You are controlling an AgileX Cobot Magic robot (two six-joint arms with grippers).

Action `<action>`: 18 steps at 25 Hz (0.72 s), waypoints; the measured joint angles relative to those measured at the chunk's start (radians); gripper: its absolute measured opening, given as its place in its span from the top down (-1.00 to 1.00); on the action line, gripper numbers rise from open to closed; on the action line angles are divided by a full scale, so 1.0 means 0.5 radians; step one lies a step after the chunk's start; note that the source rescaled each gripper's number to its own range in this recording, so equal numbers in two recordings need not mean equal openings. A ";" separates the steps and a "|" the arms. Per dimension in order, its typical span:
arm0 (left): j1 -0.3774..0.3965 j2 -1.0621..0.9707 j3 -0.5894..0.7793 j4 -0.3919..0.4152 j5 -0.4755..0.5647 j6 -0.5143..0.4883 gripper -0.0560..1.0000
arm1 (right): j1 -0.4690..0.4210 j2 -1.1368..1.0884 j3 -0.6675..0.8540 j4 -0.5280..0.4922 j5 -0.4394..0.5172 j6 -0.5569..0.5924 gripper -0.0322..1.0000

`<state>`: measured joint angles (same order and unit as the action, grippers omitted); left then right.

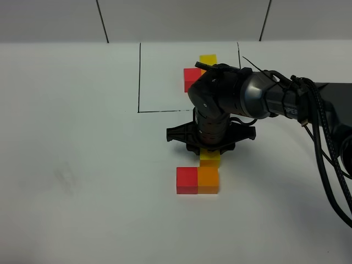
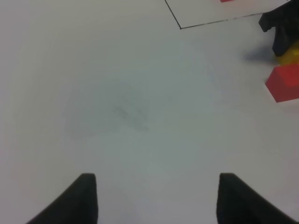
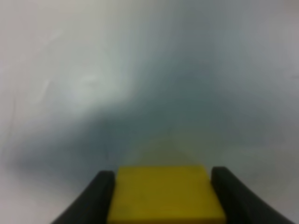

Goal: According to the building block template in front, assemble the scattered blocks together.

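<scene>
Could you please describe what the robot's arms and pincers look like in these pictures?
The right arm is black with glossy rounded joint housings, grey-silver sheen on the upper segment, and partial white lettering near the wrist. Black cables loop loosely along it. Its right pincer has a broad black body with winged side brackets. In both wrist views the fingers are matte black, tapered wedges. The left arm itself is not visible.

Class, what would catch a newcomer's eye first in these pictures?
The dark right arm reaches over the table's middle, its gripper shut on a yellow cube. That cube sits just behind the orange cube, which touches the red cube. Farther back, a black-framed cube group lies.
</scene>
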<state>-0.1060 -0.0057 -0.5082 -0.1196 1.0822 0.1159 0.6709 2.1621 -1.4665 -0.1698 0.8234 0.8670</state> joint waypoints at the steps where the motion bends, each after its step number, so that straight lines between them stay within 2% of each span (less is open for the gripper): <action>1: 0.000 0.000 0.000 0.000 0.000 0.000 0.44 | 0.000 0.000 0.006 0.012 -0.003 0.002 0.94; 18: 0.000 0.000 0.000 0.000 0.000 0.000 0.44 | 0.049 -0.006 0.022 0.040 -0.006 0.006 0.94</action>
<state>-0.1060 -0.0057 -0.5082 -0.1196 1.0822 0.1159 0.6955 2.1592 -1.4556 -0.1496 0.8204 0.8698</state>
